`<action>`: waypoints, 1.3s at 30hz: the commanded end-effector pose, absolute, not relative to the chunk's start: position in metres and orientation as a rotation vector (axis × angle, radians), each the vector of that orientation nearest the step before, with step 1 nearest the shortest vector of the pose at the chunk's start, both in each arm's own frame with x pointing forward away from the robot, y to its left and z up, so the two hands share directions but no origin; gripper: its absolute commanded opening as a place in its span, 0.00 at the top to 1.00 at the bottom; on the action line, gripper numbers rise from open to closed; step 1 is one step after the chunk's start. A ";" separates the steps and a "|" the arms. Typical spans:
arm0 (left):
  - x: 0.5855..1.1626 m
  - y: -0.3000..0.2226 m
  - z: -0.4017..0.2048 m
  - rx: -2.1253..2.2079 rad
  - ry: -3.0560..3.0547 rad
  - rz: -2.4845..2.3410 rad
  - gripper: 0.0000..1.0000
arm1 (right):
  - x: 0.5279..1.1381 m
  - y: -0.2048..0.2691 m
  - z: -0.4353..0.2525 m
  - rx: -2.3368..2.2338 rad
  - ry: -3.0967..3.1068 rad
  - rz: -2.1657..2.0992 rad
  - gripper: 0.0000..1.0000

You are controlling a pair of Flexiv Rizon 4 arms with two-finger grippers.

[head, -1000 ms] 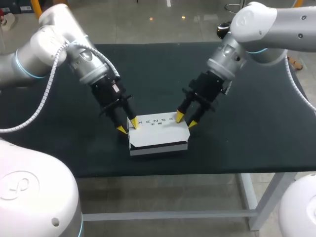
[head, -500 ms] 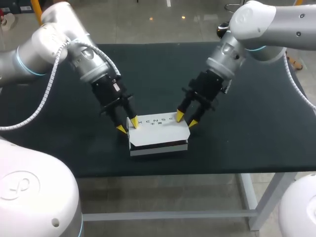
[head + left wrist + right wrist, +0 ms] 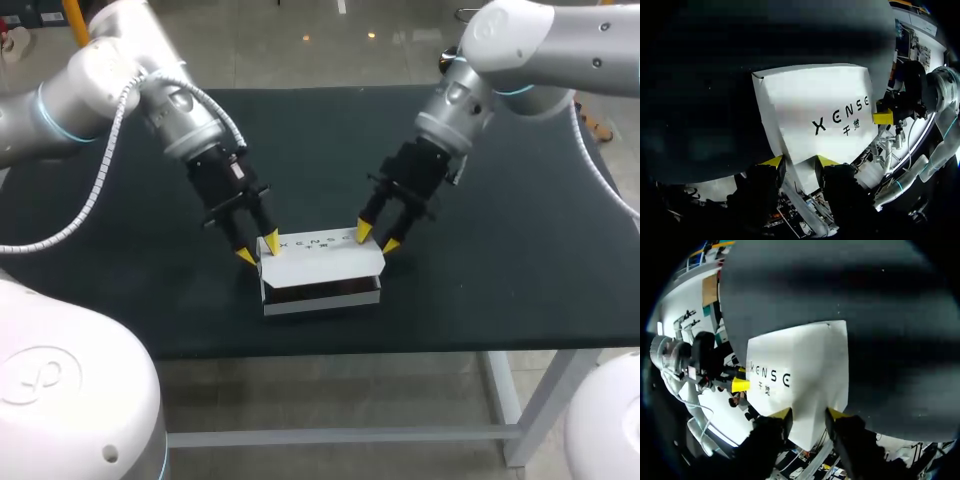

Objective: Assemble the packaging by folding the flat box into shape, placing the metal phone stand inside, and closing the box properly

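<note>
White box (image 3: 320, 303) sits near the front edge of the desk (image 3: 500, 250), about midway along it, well apart from the back and side edges. Its lid (image 3: 320, 258) stands slightly raised at the front, with a dark gap under it; the phone stand cannot be seen in that gap. Left fingers (image 3: 246, 257) straddle the lid's left end, right fingers (image 3: 390, 245) its right end. Each pair stands a little apart, and in both wrist views white card fills the space between the yellow tips, so I judge both pairs clamped on the lid. Step in hand, by my reading: opening the box. To do it well, raise both ends level and at one pace, or the thin card twists. Steer the front lip clear of the front wall. Grip lightly, since card creases. Nothing pins the box body, so a sideways pull likely drags it. Surface: dark matte cover, flat, probably grip enough to hold a light box against a gentle push. Room: little margin toward the front edge, so pushes are best aimed downward or toward the back edge, where the cover runs wide.
</note>
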State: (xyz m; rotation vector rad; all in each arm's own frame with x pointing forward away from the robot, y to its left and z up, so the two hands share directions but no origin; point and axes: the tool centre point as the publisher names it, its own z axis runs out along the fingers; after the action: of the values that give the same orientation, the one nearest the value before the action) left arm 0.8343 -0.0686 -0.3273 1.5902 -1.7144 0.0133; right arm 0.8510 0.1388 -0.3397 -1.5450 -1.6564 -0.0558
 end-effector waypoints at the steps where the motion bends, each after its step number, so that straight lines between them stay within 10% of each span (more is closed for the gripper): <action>1: 0.841 -0.073 -0.326 1.572 -1.715 -0.023 0.59 | 0.856 0.142 -0.337 -1.534 -1.653 -0.038 0.53; 39: 0.844 -0.072 -0.319 1.489 -1.648 -0.143 0.64 | 0.857 0.153 -0.328 -1.509 -1.614 0.054 0.53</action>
State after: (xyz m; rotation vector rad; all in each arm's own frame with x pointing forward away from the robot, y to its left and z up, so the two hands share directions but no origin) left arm 0.8401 -0.0659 -0.3178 1.5005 -1.6510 -0.1263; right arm 0.8548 0.1462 -0.3287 -1.5173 -1.6152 0.0448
